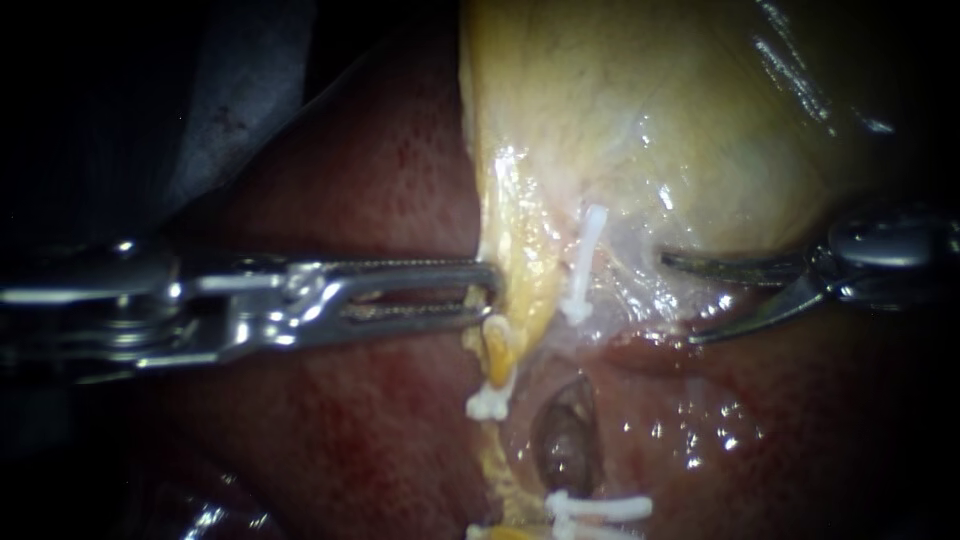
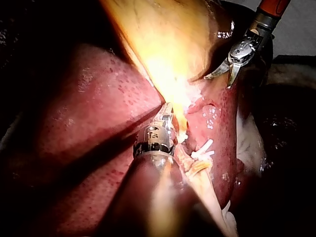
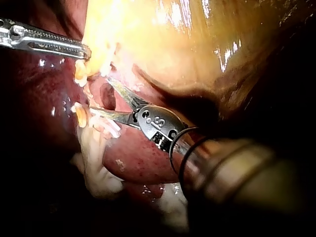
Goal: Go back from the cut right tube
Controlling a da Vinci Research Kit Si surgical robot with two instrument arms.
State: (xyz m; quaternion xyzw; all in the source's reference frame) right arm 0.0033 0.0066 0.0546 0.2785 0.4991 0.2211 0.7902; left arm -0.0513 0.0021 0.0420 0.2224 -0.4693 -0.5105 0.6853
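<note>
My left instrument [image 1: 492,290] comes in level from the left, its long jaws shut on the yellow strand [image 1: 520,270] at the gallbladder's [image 1: 620,110] edge. To the right, my right instrument [image 1: 688,298] holds two curved blades open, with nothing between them. One white clip [image 1: 585,262] stands upright left of the blades. Below it the cut right tube shows a dark open stump [image 1: 565,438] above two more clips [image 1: 598,508]. Another clip [image 1: 488,400] sits on the yellow left strand. In the right wrist view the open blades [image 3: 101,96] lie beside the stump.
Dark red liver [image 1: 330,440] fills the view below and to the left of the gallbladder, wet and glistening at the right [image 1: 720,430]. In the left wrist view the right instrument [image 2: 226,73] hangs beyond the left jaws [image 2: 168,116], over the liver's edge.
</note>
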